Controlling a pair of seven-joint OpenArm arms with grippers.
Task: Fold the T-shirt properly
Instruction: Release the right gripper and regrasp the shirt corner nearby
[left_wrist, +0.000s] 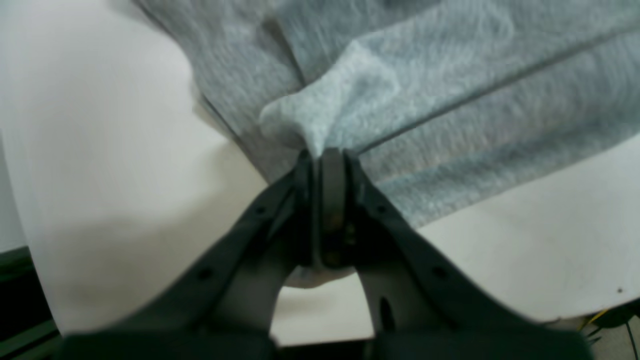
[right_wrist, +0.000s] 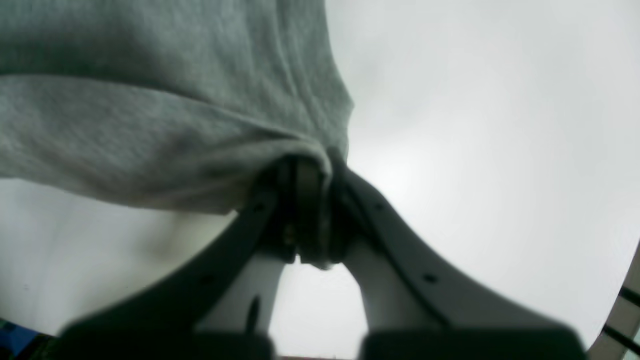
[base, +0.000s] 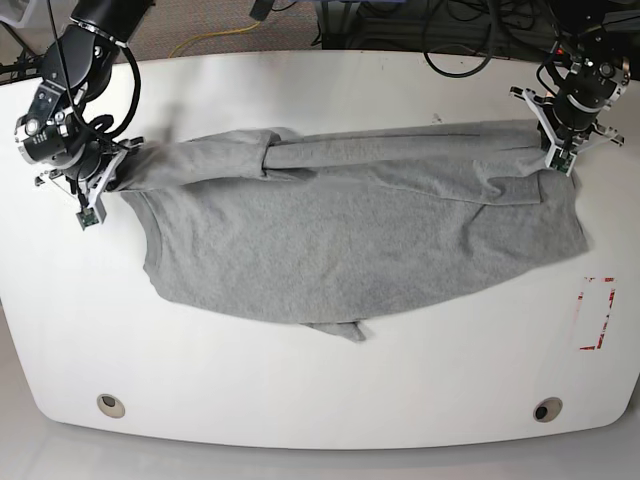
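Note:
The heather-grey T-shirt (base: 350, 235) lies spread across the white table (base: 320, 390), plain side up, with a band of cloth folded over along its far edge. No letters show. My left gripper (base: 553, 158) is shut on the shirt's edge at the right of the base view. In the left wrist view the left gripper (left_wrist: 325, 152) pinches a bunched fold of the shirt (left_wrist: 450, 100). My right gripper (base: 107, 183) is shut on the shirt's edge at the left. In the right wrist view the right gripper (right_wrist: 310, 162) clamps the rolled edge of the shirt (right_wrist: 150, 125).
A red-outlined rectangle (base: 596, 313) is marked on the table at the right. Two round holes (base: 111, 405) (base: 546, 409) sit near the front edge. Cables (base: 450, 40) lie on the floor behind the table.

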